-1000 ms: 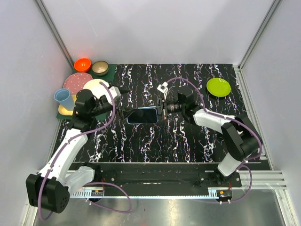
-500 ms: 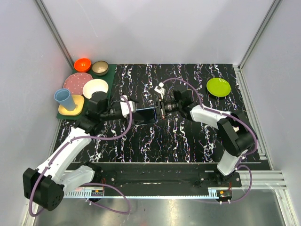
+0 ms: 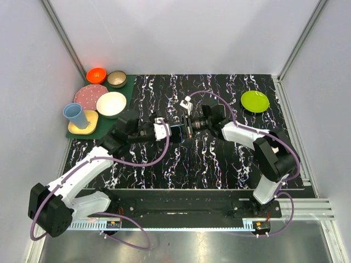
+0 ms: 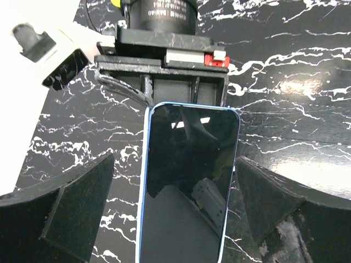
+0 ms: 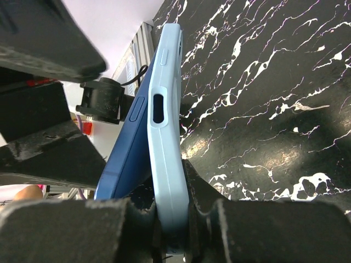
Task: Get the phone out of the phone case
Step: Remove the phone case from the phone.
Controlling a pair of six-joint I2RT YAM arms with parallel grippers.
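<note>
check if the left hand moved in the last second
Yes. In the top view the left hand went right, away from the cream bowl, to the phone held by the right hand.

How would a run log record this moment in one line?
right gripper: shut on phone case | left gripper: open, flanking phone, not touching | phone: one edge lifted off case

Table top (image 3: 219,164): black, white marble-style veining, glossy; showed soft reflected light patches.
Walls (image 3: 181,33): plain pale grey panels, enclosed three sides.
Corner posts (image 3: 59,30): aluminium.
Mounting rail (image 3: 312,207): silver, slotted, ran along near edge.
Metal sheet (image 3: 219,246): brushed, lay below rail.
Lighting: was even, diffuse.
</note>
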